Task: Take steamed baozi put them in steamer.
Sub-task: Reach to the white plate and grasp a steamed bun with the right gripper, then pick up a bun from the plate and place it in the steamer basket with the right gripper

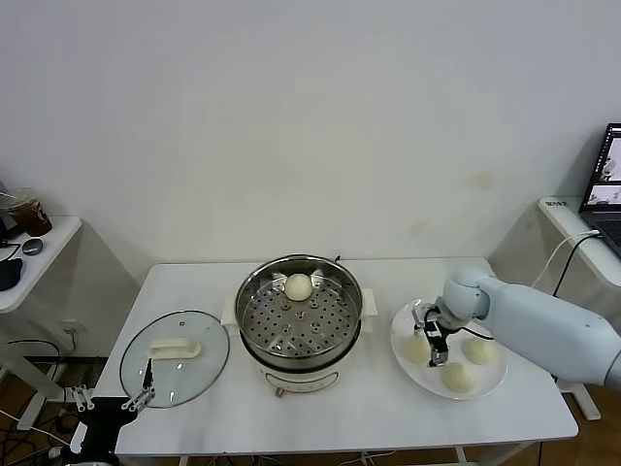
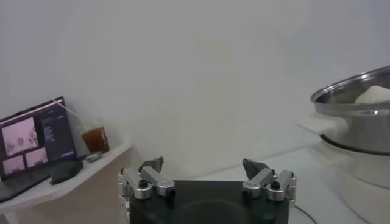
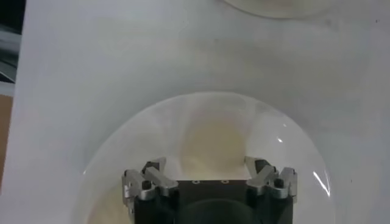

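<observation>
The steamer [image 1: 301,325] stands mid-table with one baozi [image 1: 298,286] on its perforated tray. Three more baozi [image 1: 416,349] [image 1: 480,351] [image 1: 458,379] lie on a white plate [image 1: 495,383] to the right. My right gripper [image 1: 435,338] hangs open just over the plate's leftmost bun. In the right wrist view that bun [image 3: 210,140] lies between and just ahead of the spread fingertips [image 3: 153,167], untouched. My left gripper [image 1: 136,398] is open and empty, raised at the table's front left. The left wrist view shows the steamer [image 2: 356,119] near, at the right edge.
A round glass lid [image 1: 175,357] with a white handle lies on the table left of the steamer, close to my left gripper. A side table with a cup [image 1: 29,212] stands at far left. A laptop [image 1: 606,184] sits on a shelf at far right.
</observation>
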Available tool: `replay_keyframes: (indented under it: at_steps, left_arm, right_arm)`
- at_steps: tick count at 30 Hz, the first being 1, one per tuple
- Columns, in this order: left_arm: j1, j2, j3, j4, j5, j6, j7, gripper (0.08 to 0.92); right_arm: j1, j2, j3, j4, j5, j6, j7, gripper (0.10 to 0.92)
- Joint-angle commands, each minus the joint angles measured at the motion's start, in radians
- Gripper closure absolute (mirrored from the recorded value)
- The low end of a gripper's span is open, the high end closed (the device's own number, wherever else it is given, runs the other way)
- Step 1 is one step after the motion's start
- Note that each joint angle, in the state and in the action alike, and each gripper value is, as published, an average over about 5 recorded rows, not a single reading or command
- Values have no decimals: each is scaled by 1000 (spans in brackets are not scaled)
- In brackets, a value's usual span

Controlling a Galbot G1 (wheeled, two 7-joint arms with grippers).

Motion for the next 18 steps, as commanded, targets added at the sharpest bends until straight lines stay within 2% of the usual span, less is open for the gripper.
replay_keyframes:
  at_steps: [1,11,14,18]
  left_arm:
    - [1,0,0,-1,1,0,0,177]
    - [5,-3,-1,-6,1,-2,0,177]
    - [4,-4,-1,-6,1,-2,0,177]
    - [3,-2,1,-7,0,-2,1,177]
  right_arm:
    - [-25,20,25,-20,-15,8,8,319]
    - [-6,0,30,3,-13,5,-5,573]
    - [24,-19,27,23,3,4,-15,612]
    - [130,-77,1,76,56,-2,-41,613]
